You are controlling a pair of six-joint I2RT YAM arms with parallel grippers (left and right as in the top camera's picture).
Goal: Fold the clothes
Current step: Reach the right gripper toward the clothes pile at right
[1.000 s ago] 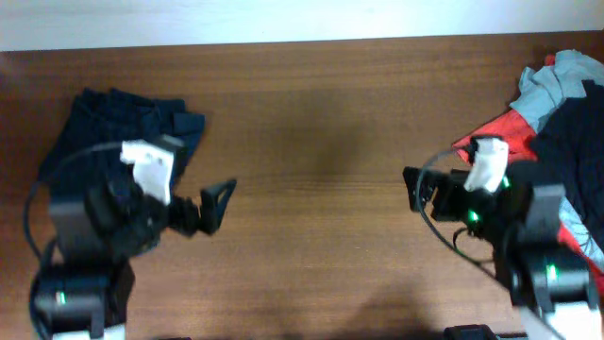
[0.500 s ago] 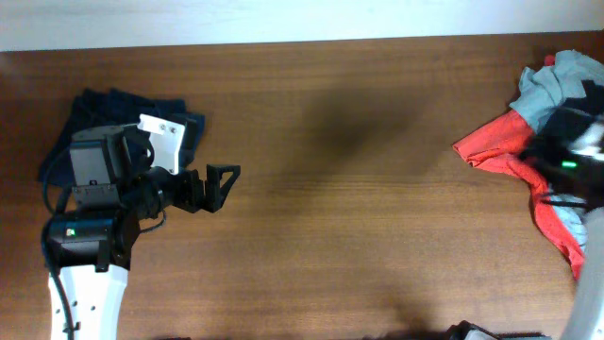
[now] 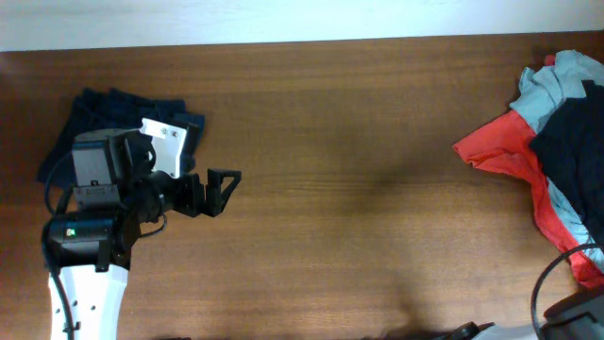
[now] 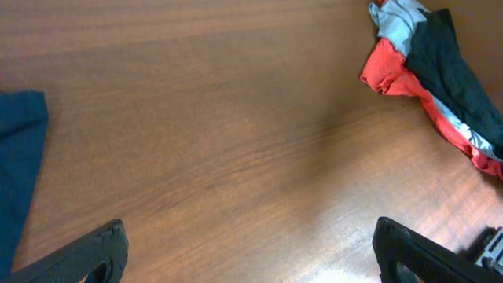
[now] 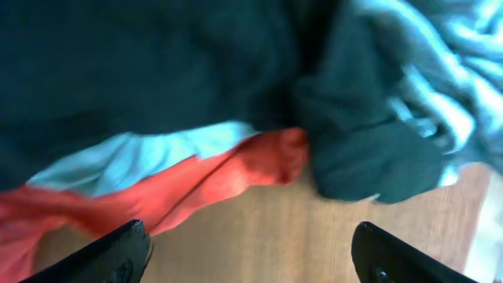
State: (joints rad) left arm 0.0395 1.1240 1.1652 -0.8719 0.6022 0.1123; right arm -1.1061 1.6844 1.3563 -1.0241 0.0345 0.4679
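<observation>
Clothes [image 3: 566, 142] form a soft, crumpled heap of red, grey-blue and near-black fabric at the right edge of the smooth wooden table [image 3: 359, 236]. A dark navy garment [image 3: 94, 113] lies far left. The left gripper [image 3: 226, 192] and right gripper [image 5: 251, 255] are both spread wide and empty.

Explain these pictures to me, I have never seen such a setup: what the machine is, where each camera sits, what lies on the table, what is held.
This is a robot with two arms at a wooden table. Each arm ends in a two-fingered tool. One picture looks down from above the table; the other two come from a camera on each wrist, so its own black fingers show at the bottom. From above, the left tool stands open over bare wood, next to a dark blue garment. At the right edge lies a crumpled pile of clothes: red, grey-blue and near-black. The right tool hangs open close above that pile. Neither tool holds anything.
</observation>
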